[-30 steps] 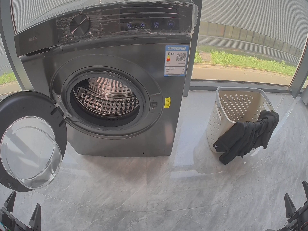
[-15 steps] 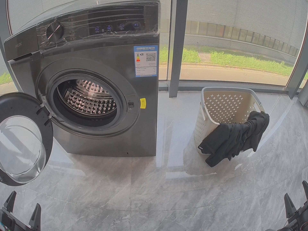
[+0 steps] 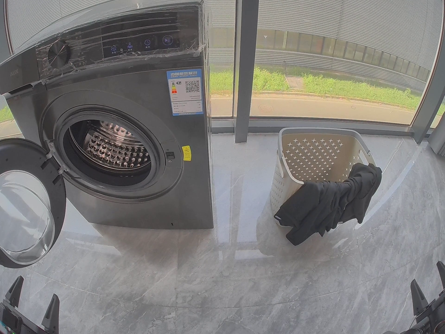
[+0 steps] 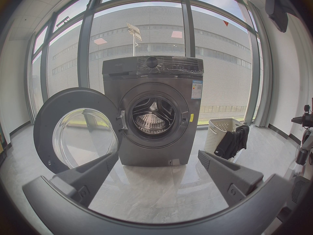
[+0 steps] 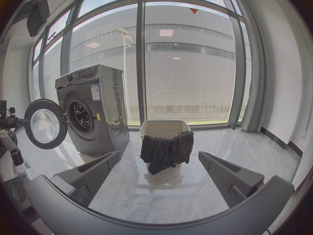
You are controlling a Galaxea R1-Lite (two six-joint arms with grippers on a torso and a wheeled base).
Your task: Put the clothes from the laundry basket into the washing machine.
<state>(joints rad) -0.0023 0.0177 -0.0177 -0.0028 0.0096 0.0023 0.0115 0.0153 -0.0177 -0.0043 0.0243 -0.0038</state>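
The grey washing machine (image 3: 139, 131) stands with its round door (image 3: 23, 205) swung fully open to its left and the steel drum bare. The white laundry basket (image 3: 320, 138) sits on the marble floor (image 3: 241, 279) off to the machine's right, apart from it. A black garment (image 3: 329, 202) is draped over the basket's near rim, half of it trailing down the outer wall toward the floor. From here I can't quite tell whether anything more lies at the basket's bottom. The left hand (image 4: 156, 154) and the right hand (image 5: 156, 154) are both spread wide with nothing in them, well short of the machine and the basket. What worries me is that hanging cloth. A pull on the trailing end could tip or drag the light basket, and a pinch on a single fold could let the garment slip to the floor before it reaches the drum. The open door may also get in the left arm's way. Compared with a second ago, the view has swung toward the basket. The machine sits further to the side of the picture, but the things themselves have not moved.
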